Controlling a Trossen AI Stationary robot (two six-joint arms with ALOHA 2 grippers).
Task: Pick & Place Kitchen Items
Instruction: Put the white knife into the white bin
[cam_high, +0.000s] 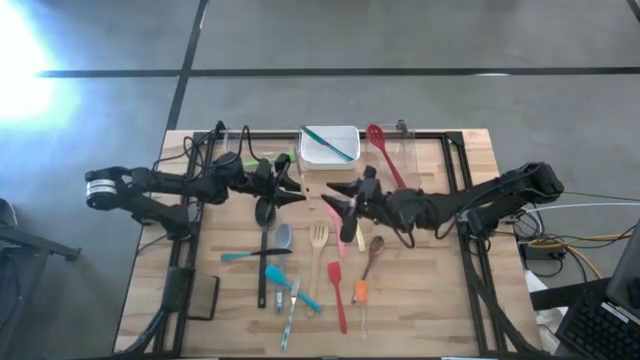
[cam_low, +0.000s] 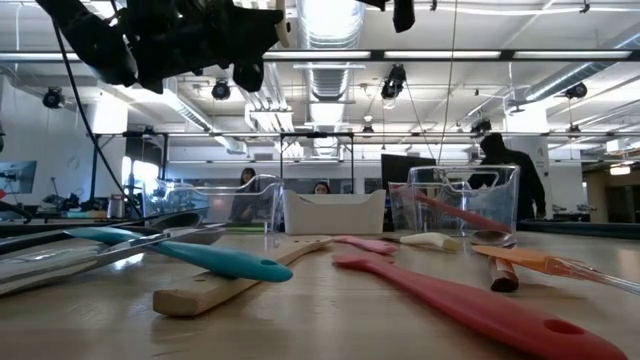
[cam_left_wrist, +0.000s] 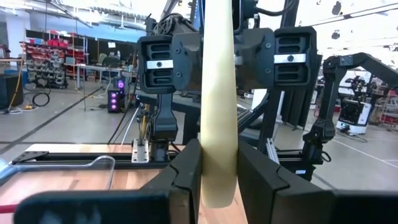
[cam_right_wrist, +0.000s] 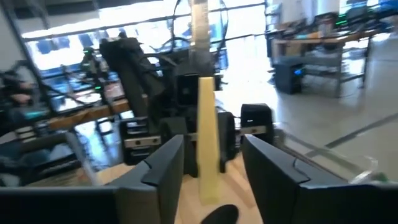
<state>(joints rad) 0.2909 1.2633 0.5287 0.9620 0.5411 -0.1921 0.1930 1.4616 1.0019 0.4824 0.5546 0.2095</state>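
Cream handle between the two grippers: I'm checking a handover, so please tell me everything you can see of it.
The cream handle is a slim, smooth, pale yellow bar, plastic or silicone by its look, with one rounded end. The left gripper is shut on it near that end, with a finger pressed against each side. The right gripper faces it with its fingers open but still short of the handle, and a gap shows on both sides, so only the left gripper is touching it. It is held up off the table. Its other end cannot be made out.

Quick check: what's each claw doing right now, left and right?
Left claw: shut on the cream handle.
Right claw: open, fingers clear of that handle.
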